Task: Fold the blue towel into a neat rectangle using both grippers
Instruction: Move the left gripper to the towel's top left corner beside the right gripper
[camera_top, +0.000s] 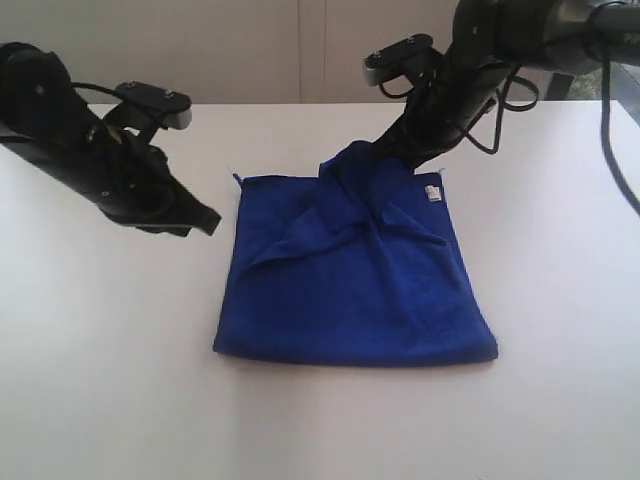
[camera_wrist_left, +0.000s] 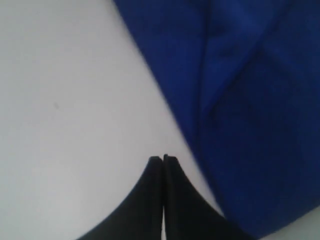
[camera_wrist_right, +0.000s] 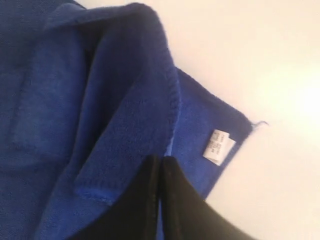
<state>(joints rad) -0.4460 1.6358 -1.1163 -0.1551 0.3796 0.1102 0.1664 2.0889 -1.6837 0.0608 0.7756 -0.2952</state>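
The blue towel (camera_top: 360, 290) lies folded in a rough square on the white table (camera_top: 110, 380). Its top layer is creased and rises to a peak at the far edge. My right gripper (camera_top: 384, 150) sits at that peak with its jaws pressed together on a raised fold of the towel (camera_wrist_right: 100, 100), the tips (camera_wrist_right: 160, 159) meeting at the hem. My left gripper (camera_top: 212, 222) hovers over bare table just left of the towel's far left corner. Its jaws (camera_wrist_left: 163, 159) are shut with nothing in them, and the towel's edge (camera_wrist_left: 250, 100) passes beside them.
A small white label (camera_top: 432, 193) is sewn at the towel's far right corner (camera_wrist_right: 218, 146). Both black arms reach in from the far corners. A pale wall stands behind the table.
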